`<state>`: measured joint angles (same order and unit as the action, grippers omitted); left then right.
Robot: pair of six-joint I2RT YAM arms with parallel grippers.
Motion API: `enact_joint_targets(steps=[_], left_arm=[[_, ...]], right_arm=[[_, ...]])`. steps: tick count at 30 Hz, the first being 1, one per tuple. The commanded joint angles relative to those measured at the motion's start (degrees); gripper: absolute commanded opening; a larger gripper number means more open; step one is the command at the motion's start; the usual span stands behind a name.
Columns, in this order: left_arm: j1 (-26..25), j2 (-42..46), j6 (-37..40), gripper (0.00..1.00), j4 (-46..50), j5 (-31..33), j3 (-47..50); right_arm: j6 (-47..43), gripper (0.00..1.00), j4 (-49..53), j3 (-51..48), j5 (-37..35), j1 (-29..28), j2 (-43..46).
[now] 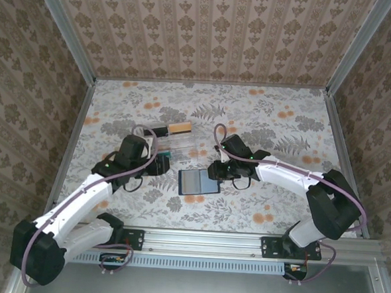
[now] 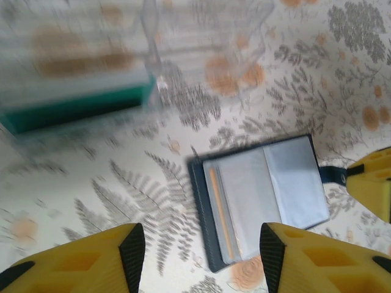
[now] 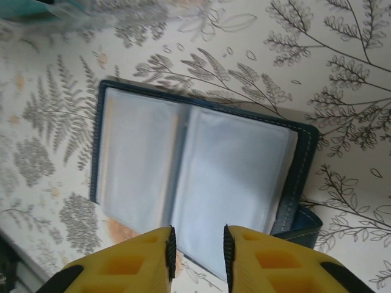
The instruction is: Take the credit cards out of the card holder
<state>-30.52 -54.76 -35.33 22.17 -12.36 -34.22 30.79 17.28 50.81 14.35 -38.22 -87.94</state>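
On my left side, my left gripper (image 1: 158, 164) hangs well above the flowered table (image 1: 276, 125), its yellow fingers (image 2: 125, 253) spread wide with nothing between them. Just beyond it sits a clear plastic tray (image 1: 182, 143), and a teal block (image 2: 79, 105) shows as a blur in my left wrist view. Toward the middle, the card holder (image 1: 198, 182) lies open and flat on the table, its grey-blue pockets facing up and its navy rim framing them. In its left pocket I see a thin tan-orange strip, the edge of a credit card (image 2: 219, 210); I cannot make out a black one. On the right, my right gripper (image 3: 198, 255) hovers over the holder's near right edge with its fingers drawn to a narrow gap. The pocket face shows through that gap, and I cannot tell whether the tips touch it.
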Motion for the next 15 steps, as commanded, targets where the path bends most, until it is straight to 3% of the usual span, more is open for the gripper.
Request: enact_joint_targets(steps=[1, 4, 15], left_arm=[[-2.2, -0.8, -13.5, 0.53, -10.6, -4.3, 3.9], [-4.3, -3.6, -17.9, 0.53, -16.9, -5.4, 6.6], [-9.3, -17.8, -19.8, 0.52, -25.3, -7.3, 4.6]], right_arm=[[-1.7, 0.29, 2.8, 1.2, -4.1, -1.0, -2.1], [-2.0, 0.27, 2.7, 0.7, -4.6, -2.0, -3.9], [0.0, 0.19, 1.2, -1.6, -6.9, -4.2, -5.9]])
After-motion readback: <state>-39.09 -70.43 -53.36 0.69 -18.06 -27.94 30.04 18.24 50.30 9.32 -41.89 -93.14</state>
